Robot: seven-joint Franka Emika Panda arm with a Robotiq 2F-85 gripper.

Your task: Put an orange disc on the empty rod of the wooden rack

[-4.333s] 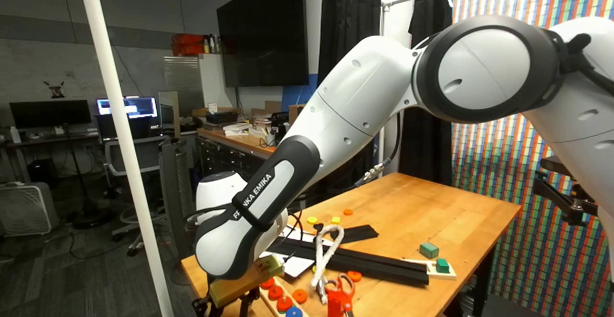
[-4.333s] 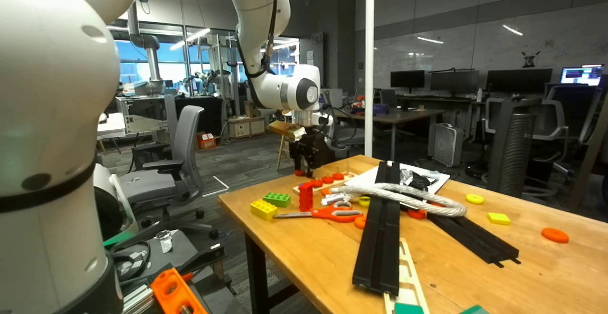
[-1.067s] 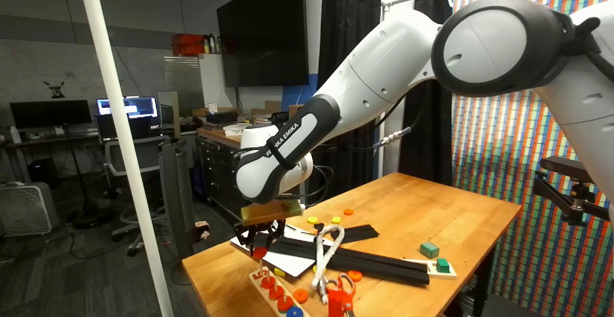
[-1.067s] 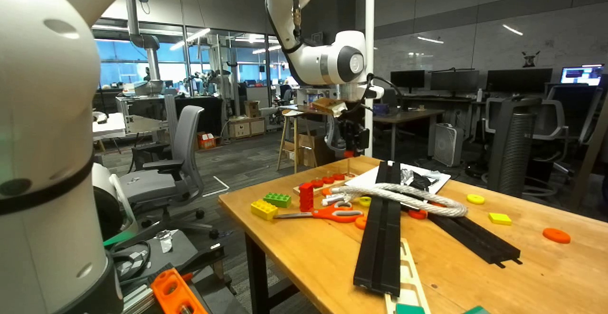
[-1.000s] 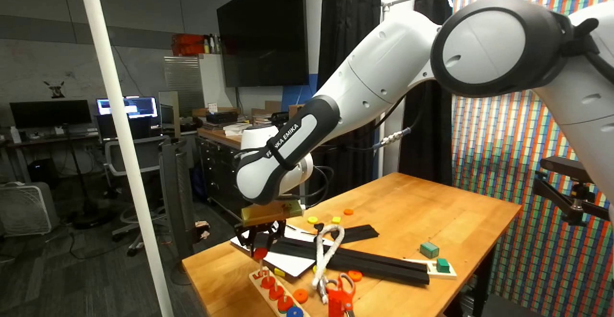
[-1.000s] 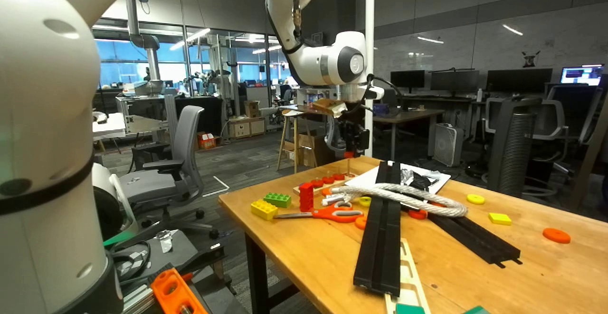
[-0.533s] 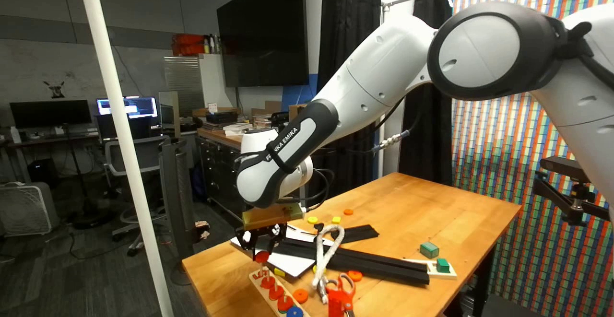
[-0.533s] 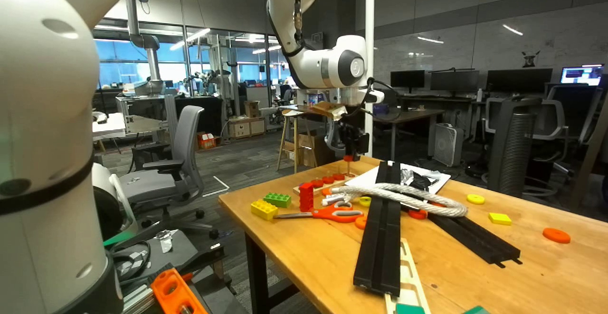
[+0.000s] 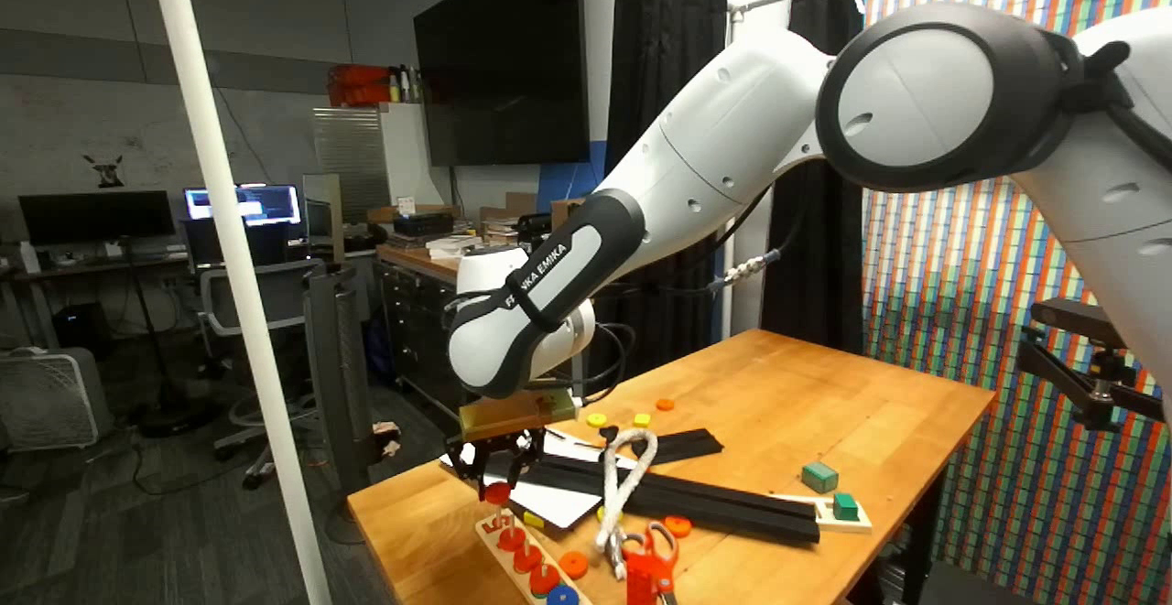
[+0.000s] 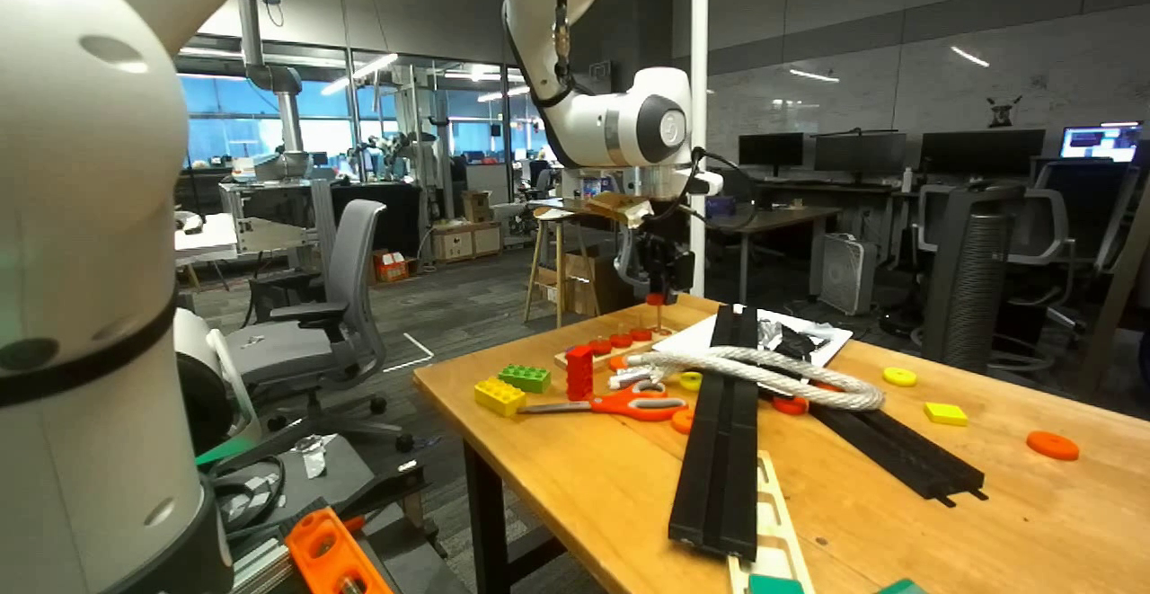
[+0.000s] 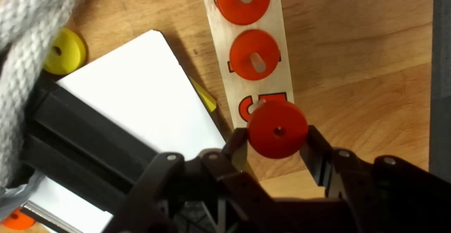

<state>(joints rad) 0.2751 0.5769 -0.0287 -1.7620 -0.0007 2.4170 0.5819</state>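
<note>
My gripper (image 11: 276, 133) is shut on an orange-red disc (image 11: 271, 116), with one finger on each side of it. The disc also shows below the gripper in both exterior views (image 9: 497, 493) (image 10: 656, 299). The wooden rack (image 11: 225, 32) is a pale board with upright rods; it also shows in both exterior views (image 9: 499, 555) (image 10: 561, 360). Its end rod (image 11: 254, 106), by the printed 5, bears no disc. The held disc is above this rod's height. In the wrist view the rod tip shows beyond the disc's upper left edge, off the hole. Other rods carry red discs (image 11: 255, 44).
A white board (image 11: 151, 95) with black bars (image 11: 91, 138) on it lies beside the rack. A white rope (image 10: 746, 360), scissors (image 10: 629, 403), a red block (image 10: 579, 373) and loose discs (image 10: 1051, 446) are on the table. The table edge (image 11: 431, 78) is near the rack.
Over four seconds the gripper has carried the disc across to above the end rod. In the last second it has sunk a little and shifted slightly left in the exterior views.
</note>
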